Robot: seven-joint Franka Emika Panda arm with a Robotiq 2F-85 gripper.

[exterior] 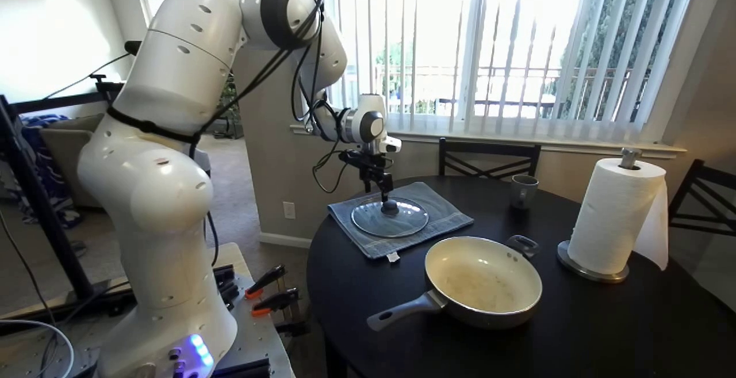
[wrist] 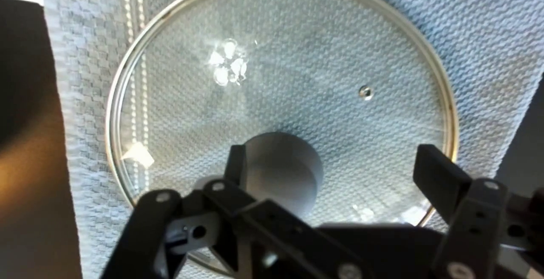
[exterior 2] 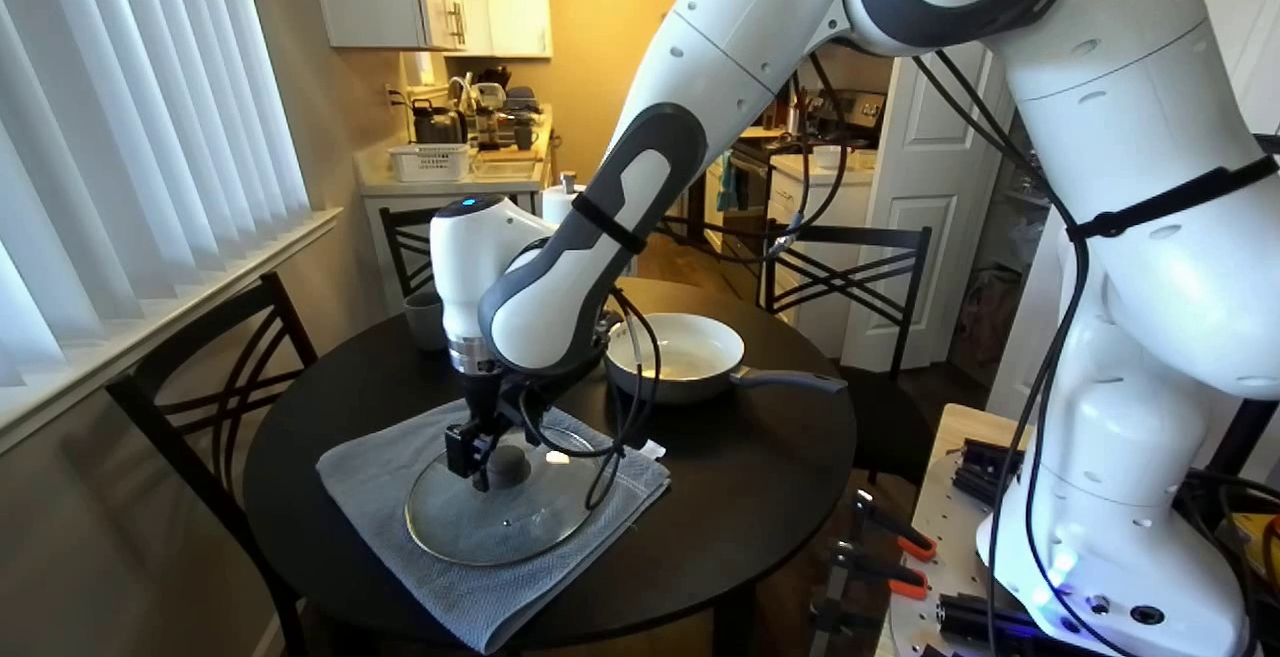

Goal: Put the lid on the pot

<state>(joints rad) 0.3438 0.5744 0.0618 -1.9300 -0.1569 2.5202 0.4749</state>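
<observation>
The lid (exterior: 397,225) lies flat on the folded grey-blue cloth (exterior: 440,202), knob up; it also shows in an exterior view (exterior 2: 500,527) and in the wrist view (wrist: 297,79). The pot (exterior: 483,277), a cream-lined frying pan, stands uncovered on the table beside the cloth; it also shows in an exterior view (exterior 2: 690,352). My gripper (wrist: 333,164) is open over the lid, pointing down. The lid's dark knob (wrist: 280,168) is between the fingers, close against the left finger in the wrist view; I cannot tell if they touch. A wide gap separates it from the right finger.
The round dark table (exterior: 368,303) carries everything. A paper towel roll (exterior: 618,217) on a metal stand and a grey cup (exterior: 523,192) stand beyond the pan. The pan's long handle (exterior: 405,310) points toward the robot's base. Dark chairs (exterior 2: 215,407) surround the table.
</observation>
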